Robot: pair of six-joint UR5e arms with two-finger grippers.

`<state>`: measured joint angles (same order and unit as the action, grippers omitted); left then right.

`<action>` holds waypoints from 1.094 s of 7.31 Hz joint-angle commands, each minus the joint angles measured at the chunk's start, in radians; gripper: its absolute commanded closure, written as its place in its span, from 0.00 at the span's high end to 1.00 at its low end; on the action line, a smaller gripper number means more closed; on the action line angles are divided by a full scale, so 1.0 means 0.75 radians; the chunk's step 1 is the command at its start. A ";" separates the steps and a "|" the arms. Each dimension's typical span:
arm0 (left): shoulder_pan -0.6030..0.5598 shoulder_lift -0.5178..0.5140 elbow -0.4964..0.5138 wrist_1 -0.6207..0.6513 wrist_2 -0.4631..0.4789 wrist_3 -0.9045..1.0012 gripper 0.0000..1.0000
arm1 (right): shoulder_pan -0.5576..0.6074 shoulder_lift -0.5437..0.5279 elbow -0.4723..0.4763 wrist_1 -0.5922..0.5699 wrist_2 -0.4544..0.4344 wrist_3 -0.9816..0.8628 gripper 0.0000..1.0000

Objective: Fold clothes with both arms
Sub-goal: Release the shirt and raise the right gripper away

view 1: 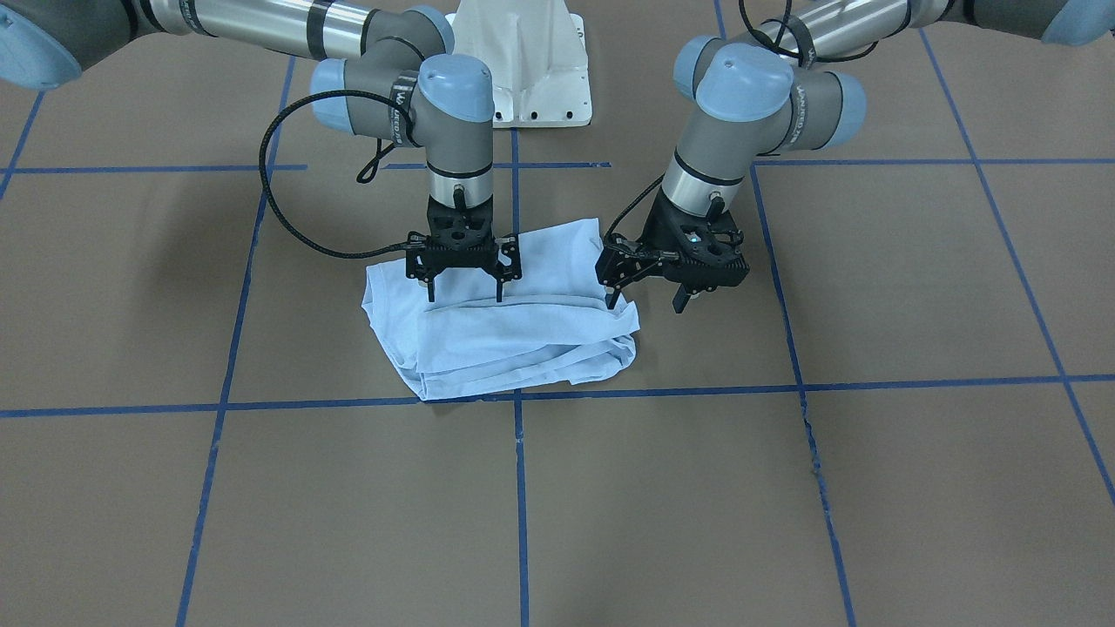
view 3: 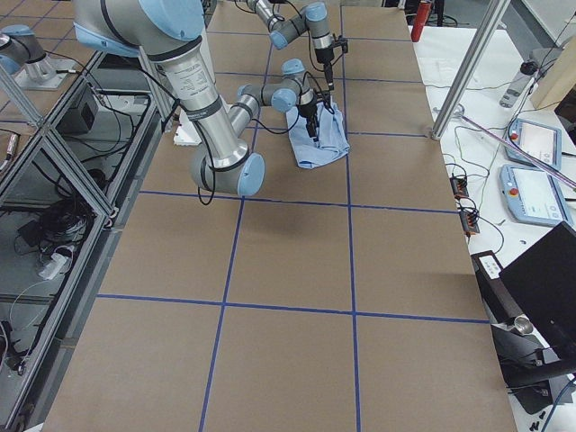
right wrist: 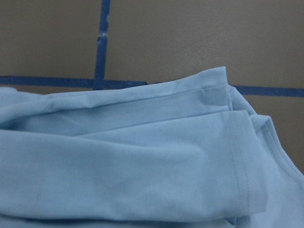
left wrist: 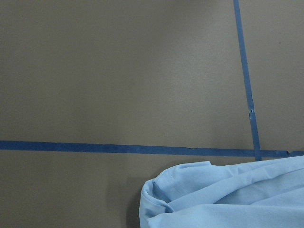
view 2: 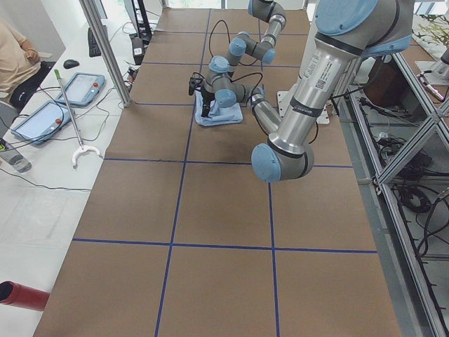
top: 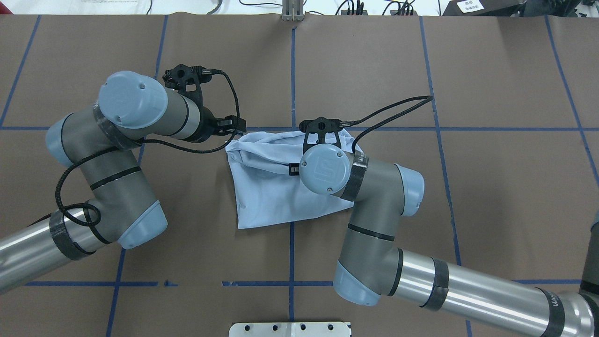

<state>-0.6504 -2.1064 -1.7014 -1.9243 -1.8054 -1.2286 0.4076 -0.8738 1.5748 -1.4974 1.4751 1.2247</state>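
The clothes, one pale blue T-shirt (view 1: pixel 505 326), lie folded into a rumpled bundle on the brown table (view 1: pixel 784 488), also seen from overhead (top: pixel 269 192). My right gripper (view 1: pixel 464 294) points down at a slight tilt over the shirt's back part, open, its fingertips at the cloth with nothing clasped. My left gripper (view 1: pixel 647 299) is tilted at the shirt's side edge, open: one finger hovers above the bundle's corner and the other hangs over bare table. The left wrist view shows that rolled corner (left wrist: pixel 223 199). The right wrist view shows layered folds and a hemmed sleeve (right wrist: pixel 237 156). Collar and print are hidden.
Blue tape lines (view 1: pixel 519 488) divide the table into squares. The white pedestal base (view 1: pixel 523 61) stands at the robot's edge. Beyond the table's ends are a seated person (view 2: pixel 17 60), teach pendants (view 3: pixel 531 144) and a metal post (view 2: pixel 105 53).
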 commanded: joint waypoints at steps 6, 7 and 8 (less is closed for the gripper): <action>-0.006 0.000 0.000 -0.017 -0.002 0.000 1.00 | 0.037 0.054 -0.158 0.031 -0.101 -0.125 1.00; -0.008 0.000 0.000 -0.017 -0.002 0.000 1.00 | 0.060 0.063 -0.213 0.104 -0.103 -0.125 1.00; -0.008 0.000 -0.002 -0.017 -0.002 0.000 1.00 | 0.102 0.097 -0.281 0.143 -0.103 -0.130 1.00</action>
<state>-0.6556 -2.1062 -1.7014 -1.9374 -1.8070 -1.2287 0.4518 -0.8251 1.4220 -1.4328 1.4021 1.1299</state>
